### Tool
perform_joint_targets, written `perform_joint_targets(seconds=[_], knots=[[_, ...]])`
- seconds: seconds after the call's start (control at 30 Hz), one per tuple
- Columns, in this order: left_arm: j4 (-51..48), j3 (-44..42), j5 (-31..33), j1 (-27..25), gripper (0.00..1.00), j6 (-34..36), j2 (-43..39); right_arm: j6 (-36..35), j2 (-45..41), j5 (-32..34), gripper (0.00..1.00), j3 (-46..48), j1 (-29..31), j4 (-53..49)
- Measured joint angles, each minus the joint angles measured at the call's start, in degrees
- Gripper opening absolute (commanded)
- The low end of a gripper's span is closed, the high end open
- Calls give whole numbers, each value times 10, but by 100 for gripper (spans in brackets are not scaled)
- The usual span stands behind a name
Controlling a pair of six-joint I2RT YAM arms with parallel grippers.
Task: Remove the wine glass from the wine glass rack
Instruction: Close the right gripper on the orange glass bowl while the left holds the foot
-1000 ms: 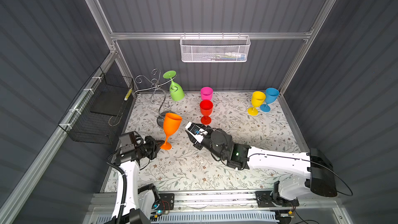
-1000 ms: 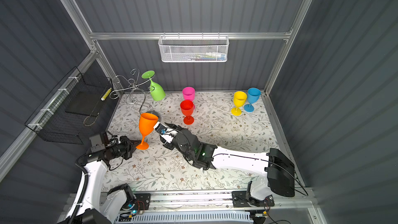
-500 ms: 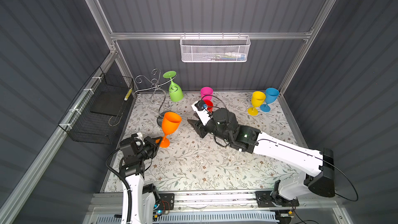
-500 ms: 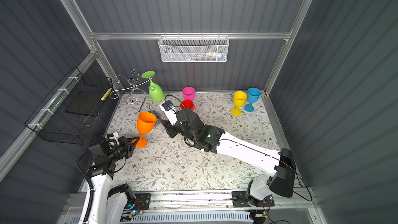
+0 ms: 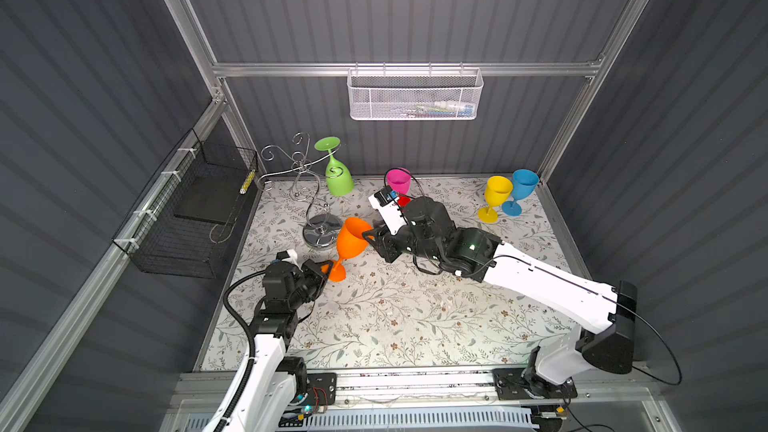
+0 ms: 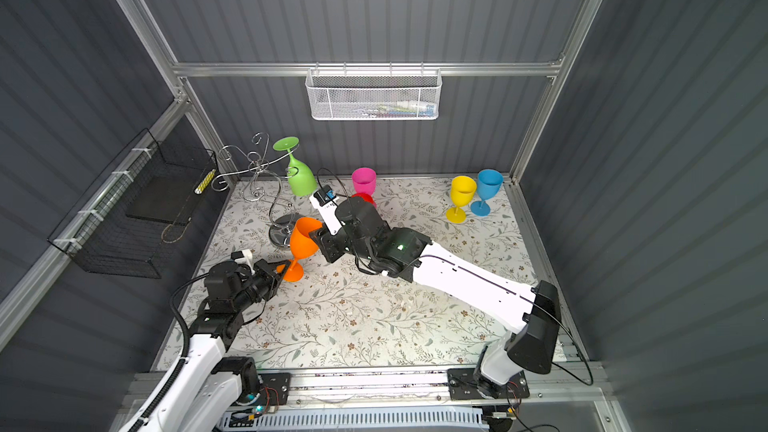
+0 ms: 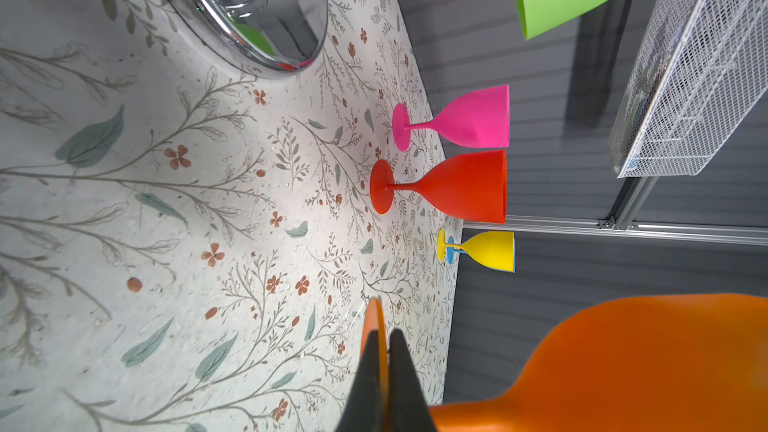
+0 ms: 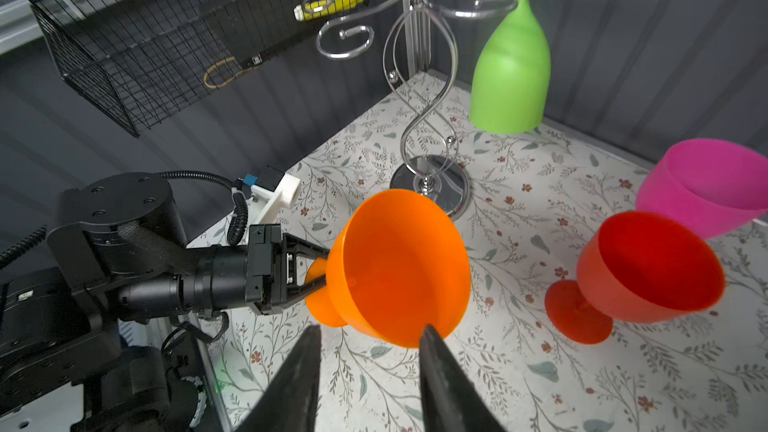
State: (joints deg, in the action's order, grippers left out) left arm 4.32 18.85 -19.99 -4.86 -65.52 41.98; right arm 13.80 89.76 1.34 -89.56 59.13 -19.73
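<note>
While green glass [image 5: 338,176] hangs on rack [image 5: 319,233], orange glass [image 5: 351,241] is off it: L fingers [image 7: 368,388] pinch its foot, R fingers [image 8: 440,371] spread beside bowl; 1 left.

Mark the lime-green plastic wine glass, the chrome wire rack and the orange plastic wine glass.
Lime-green plastic wine glass [image 5: 338,179]: in a top view, inverted bowl.
Chrome wire rack [image 5: 316,238]: in a top view, round mirror base.
Orange plastic wine glass [image 5: 351,241]: in a top view, bowl's outer wall.
</note>
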Motion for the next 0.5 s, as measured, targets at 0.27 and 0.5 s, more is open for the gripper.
perform_joint_targets(seconds=[0.27, 0.5], knots=[[81, -51, 71, -62, 0, -21, 0, 35, 29, -29, 41, -59, -1, -76], [138, -55, 123, -115, 0, -25, 21, 42, 45, -36, 41, -73, -2, -111]])
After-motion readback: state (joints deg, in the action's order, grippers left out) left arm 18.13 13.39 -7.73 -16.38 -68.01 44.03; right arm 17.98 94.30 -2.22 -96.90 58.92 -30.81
